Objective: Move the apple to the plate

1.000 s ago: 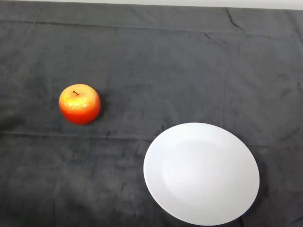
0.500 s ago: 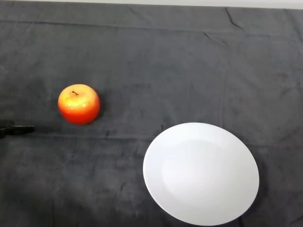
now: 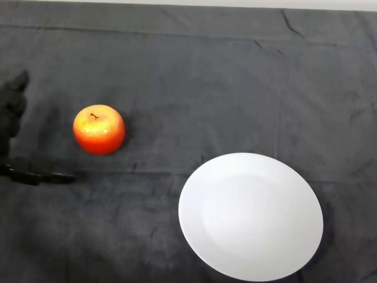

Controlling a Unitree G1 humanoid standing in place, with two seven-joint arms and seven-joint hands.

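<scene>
A red and orange apple (image 3: 99, 129) stands upright on the dark cloth at the left, its stem up. A white round plate (image 3: 250, 215) lies at the lower right, with nothing on it. My black left hand (image 3: 13, 106) comes in at the left edge, to the left of the apple and apart from it. Its fingers are spread open, with the upper ones level with the apple's top and the thumb (image 3: 44, 176) reaching out below and left of the apple. Most of the hand is cut off by the edge.
The dark cloth (image 3: 194, 82) covers the whole table, with creases across it. A pale strip of the table's far edge (image 3: 235, 3) shows along the top.
My left hand has come further in from the left edge toward the apple: its thumb reaches further right and its upper fingers now show. The apple and plate have stayed put.
</scene>
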